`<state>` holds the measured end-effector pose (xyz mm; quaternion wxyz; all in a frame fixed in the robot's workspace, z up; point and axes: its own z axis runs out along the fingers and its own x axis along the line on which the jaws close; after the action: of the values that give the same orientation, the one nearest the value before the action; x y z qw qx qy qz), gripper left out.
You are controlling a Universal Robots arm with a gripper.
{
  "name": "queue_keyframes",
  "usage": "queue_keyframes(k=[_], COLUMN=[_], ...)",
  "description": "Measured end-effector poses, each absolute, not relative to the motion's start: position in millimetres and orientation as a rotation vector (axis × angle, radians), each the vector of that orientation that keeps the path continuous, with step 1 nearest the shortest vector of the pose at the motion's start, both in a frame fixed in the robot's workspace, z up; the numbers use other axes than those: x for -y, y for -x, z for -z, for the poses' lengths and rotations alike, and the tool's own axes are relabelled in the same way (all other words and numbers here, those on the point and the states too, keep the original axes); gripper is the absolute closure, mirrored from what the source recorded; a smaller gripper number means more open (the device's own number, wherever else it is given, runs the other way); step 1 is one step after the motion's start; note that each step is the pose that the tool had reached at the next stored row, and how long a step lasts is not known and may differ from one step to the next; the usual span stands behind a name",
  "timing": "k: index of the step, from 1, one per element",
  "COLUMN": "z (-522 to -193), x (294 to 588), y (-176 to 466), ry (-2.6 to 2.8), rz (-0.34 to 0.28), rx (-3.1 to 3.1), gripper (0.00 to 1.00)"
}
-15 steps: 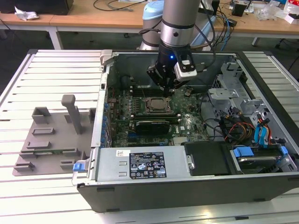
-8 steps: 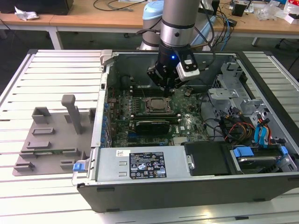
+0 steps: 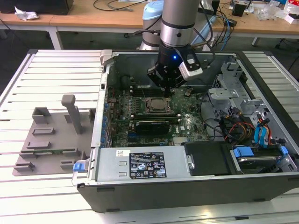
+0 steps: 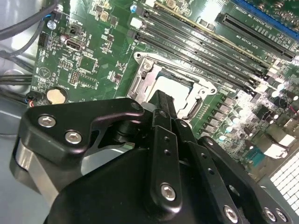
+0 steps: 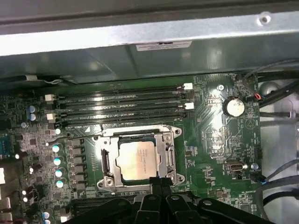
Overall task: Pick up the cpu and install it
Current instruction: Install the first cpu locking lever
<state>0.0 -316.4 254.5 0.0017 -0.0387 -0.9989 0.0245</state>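
CPU [image 5: 137, 160] seated in socket frame [image 5: 167, 140] on motherboard [image 5: 210, 121]. Gripper [image 5: 159, 183] just above socket edge, jaws closed together, empty.

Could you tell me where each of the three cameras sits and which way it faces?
Exterior view: off the arm, above the table, looking down into the open computer case; the arm and gripper show over the motherboard.
First wrist view: on the arm, looking down at the cpu in its socket; dark gripper parts show.
Second wrist view: on the arm, looking past the gripper body at the same socket.
All three share cpu and socket.
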Motion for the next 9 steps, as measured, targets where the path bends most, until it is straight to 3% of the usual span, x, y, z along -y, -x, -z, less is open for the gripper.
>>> queue_keyframes(k=[9], z=[-254.5], x=[316.4], y=[0.0], ry=[-0.062], rz=[-0.077], rx=[3.139], gripper=[0.89])
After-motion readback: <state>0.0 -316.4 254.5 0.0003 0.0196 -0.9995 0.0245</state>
